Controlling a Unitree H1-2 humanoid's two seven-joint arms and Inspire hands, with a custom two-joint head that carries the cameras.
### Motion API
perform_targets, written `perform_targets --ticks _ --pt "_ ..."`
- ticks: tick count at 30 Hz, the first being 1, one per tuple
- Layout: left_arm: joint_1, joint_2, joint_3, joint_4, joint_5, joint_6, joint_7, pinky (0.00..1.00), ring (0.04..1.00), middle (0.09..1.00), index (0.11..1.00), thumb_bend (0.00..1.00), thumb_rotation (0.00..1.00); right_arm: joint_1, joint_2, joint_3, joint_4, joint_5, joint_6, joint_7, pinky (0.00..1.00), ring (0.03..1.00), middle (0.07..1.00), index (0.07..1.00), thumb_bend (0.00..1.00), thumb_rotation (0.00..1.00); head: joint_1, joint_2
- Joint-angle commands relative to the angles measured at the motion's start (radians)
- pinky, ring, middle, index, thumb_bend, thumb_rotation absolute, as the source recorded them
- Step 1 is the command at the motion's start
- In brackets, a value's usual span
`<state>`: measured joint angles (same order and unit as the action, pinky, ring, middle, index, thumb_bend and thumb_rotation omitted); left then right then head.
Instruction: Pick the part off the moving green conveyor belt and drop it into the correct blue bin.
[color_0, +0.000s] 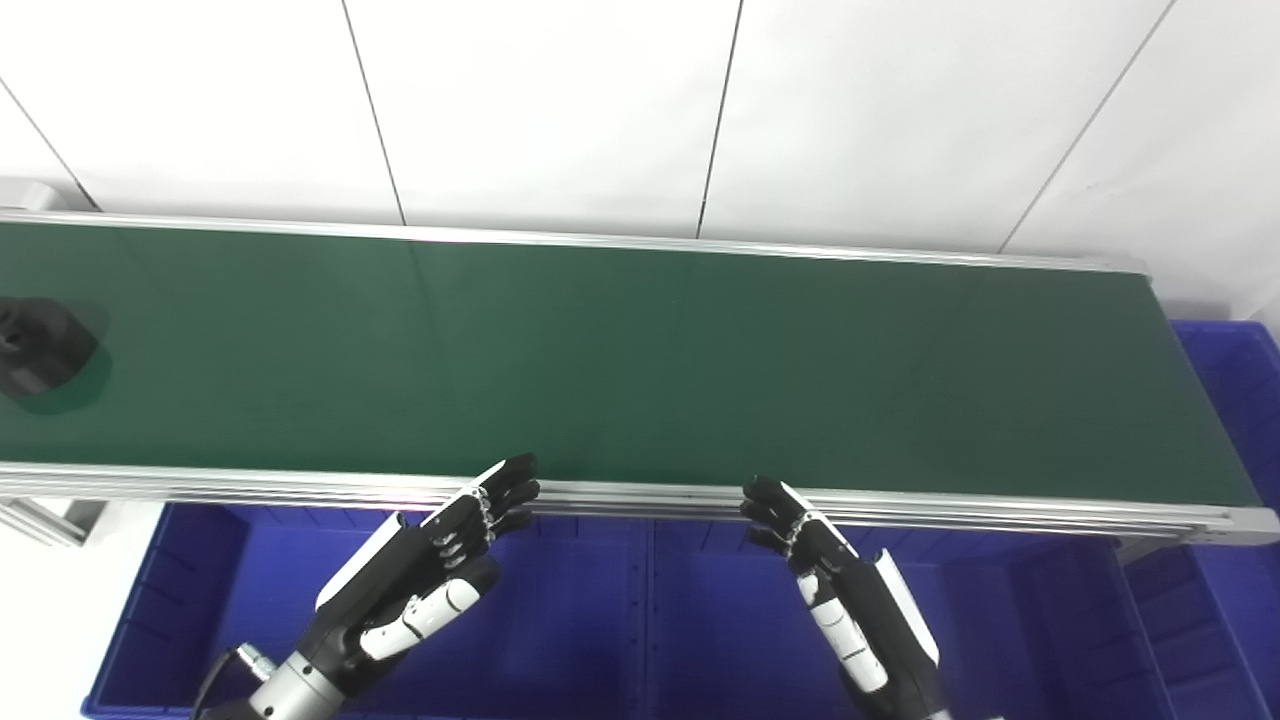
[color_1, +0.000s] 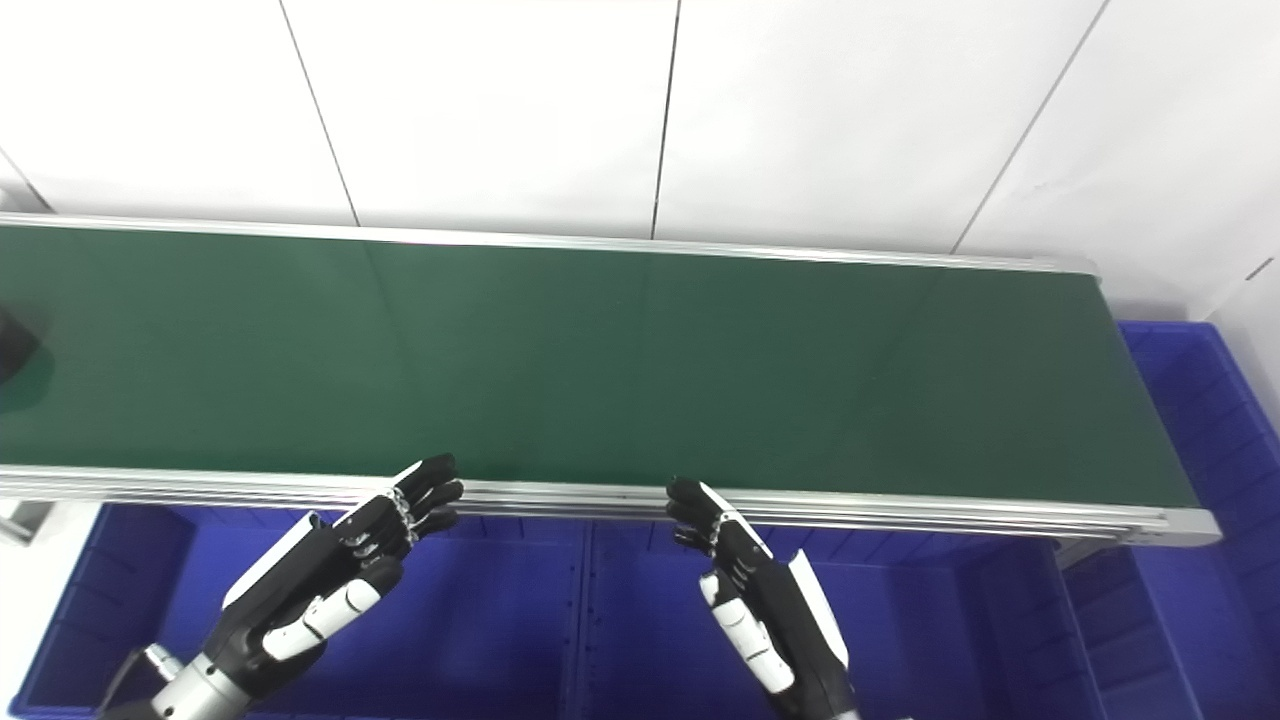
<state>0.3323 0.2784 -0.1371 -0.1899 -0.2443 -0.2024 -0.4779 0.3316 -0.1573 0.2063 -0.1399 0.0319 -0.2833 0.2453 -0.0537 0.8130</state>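
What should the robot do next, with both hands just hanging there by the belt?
Probably wait, readying the left hand. The dark part sits at the belt's far left end, well short of either hand. Both the left and the right hand are open and empty, poised over the blue bins by the near rail. The left hand is nearer the part, so it likely reaches first.

White panelled wall (color_0: 560, 110), seemingly seamed.
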Motion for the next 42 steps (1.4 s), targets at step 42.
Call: perform_targets --ticks 42 --pt "0.003 -0.009 -0.016 0.013 0.024 -0.050 0.003 0.94 0.971 0.983 0.952 0.28 0.68 -0.001 -0.027 -0.009 0.023 0.022 -0.079 0.020 0.85 0.900 0.914 0.905 0.52 0.91 0.156 -0.082"
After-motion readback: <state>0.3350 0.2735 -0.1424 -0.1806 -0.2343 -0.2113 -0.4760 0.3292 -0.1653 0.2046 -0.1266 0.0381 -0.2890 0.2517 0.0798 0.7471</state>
